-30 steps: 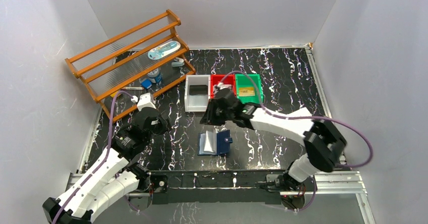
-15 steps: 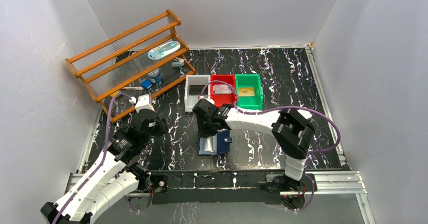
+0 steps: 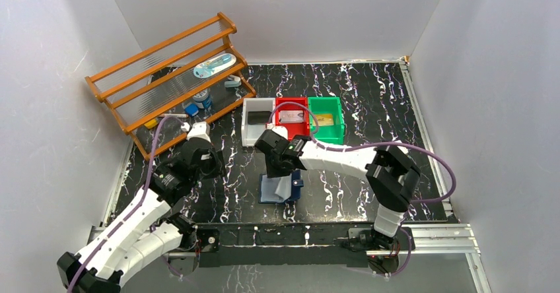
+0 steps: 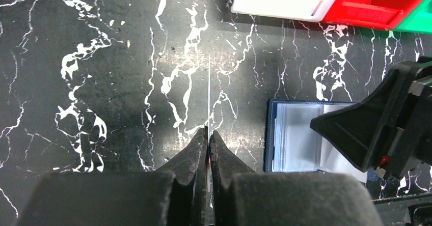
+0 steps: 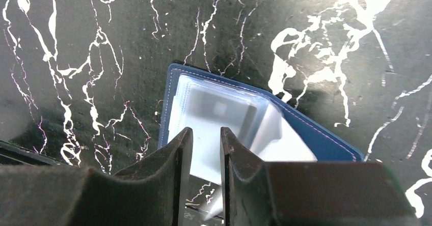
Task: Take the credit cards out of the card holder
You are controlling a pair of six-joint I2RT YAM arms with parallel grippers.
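1. The right gripper [image 5: 206, 130] hangs over the open card holder [image 3: 280, 189], lower centre of the top view. Its jaws are slightly apart, and I cannot tell whether they pinch a clear pocket.
2. The left gripper [image 4: 209, 133], further left, is closed.
3. Three cards [image 3: 323, 119] lie in bins [image 3: 247, 125] just above the holder.

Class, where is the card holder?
Top view: the navy bifold card holder lies open at front centre, under the right arm's fingers, near the white plastic bin.

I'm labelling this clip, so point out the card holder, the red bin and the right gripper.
card holder [image 5: 224, 111], right wrist view, light blue inner pocket.
red bin [image 3: 291, 99], top view, far rim.
right gripper [image 5: 206, 130], right wrist view, gap between fingertips.
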